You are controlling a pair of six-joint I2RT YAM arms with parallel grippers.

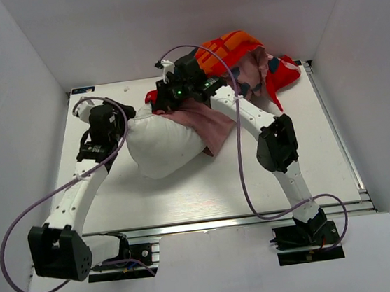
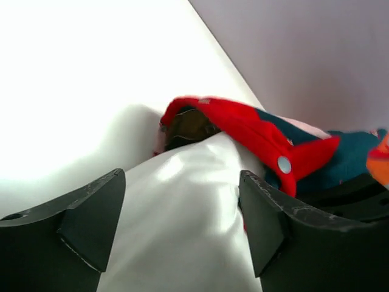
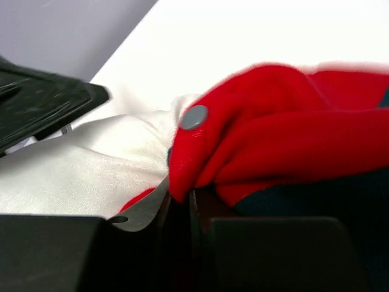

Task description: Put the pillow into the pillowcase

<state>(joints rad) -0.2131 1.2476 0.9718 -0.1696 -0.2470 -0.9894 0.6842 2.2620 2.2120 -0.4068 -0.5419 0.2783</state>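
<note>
The white pillow (image 1: 163, 146) lies mid-table, its far end tucked under the mouth of the red pillowcase (image 1: 237, 49). The pillowcase's pale pink inside drapes over the pillow's right side. My right gripper (image 1: 159, 98) is shut on the red hem of the pillowcase (image 3: 292, 134) beside a grey snap button (image 3: 194, 117), right over the pillow (image 3: 79, 164). My left gripper (image 1: 127, 116) is open at the pillow's left end. In the left wrist view its gripper (image 2: 182, 225) straddles the pillow (image 2: 182, 182), with the pillowcase (image 2: 243, 125) just beyond.
White walls (image 1: 25, 81) enclose the table on the left, back and right. A metal rail (image 1: 338, 130) runs along the table's right edge and another along the front. Purple cables (image 1: 245, 182) loop off both arms.
</note>
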